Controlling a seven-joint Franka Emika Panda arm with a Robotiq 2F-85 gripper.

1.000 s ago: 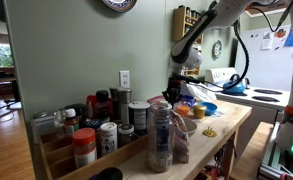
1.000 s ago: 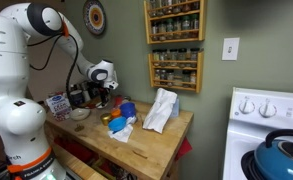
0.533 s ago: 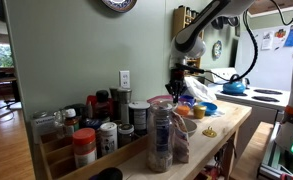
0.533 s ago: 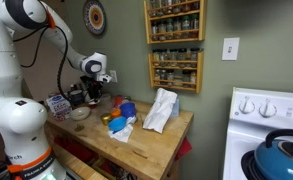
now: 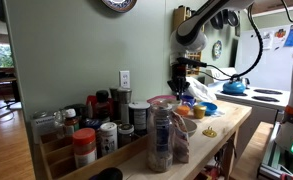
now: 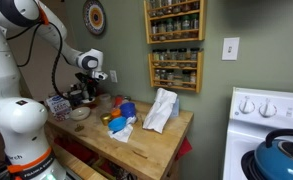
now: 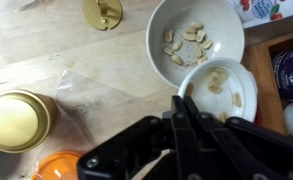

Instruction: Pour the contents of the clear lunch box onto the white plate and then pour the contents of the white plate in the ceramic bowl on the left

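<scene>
White plate, round, face up, overlapping bowl

White bowl, plate; orange lid, perhaps

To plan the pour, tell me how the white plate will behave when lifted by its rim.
The white plate looks glazed and hard: probably stiff but slippery for the shut gripper near its rim. Lifted by one edge it would likely tilt, and the loose pieces could slide. It seems small and light, yet might chip against the ceramic bowl.
</scene>
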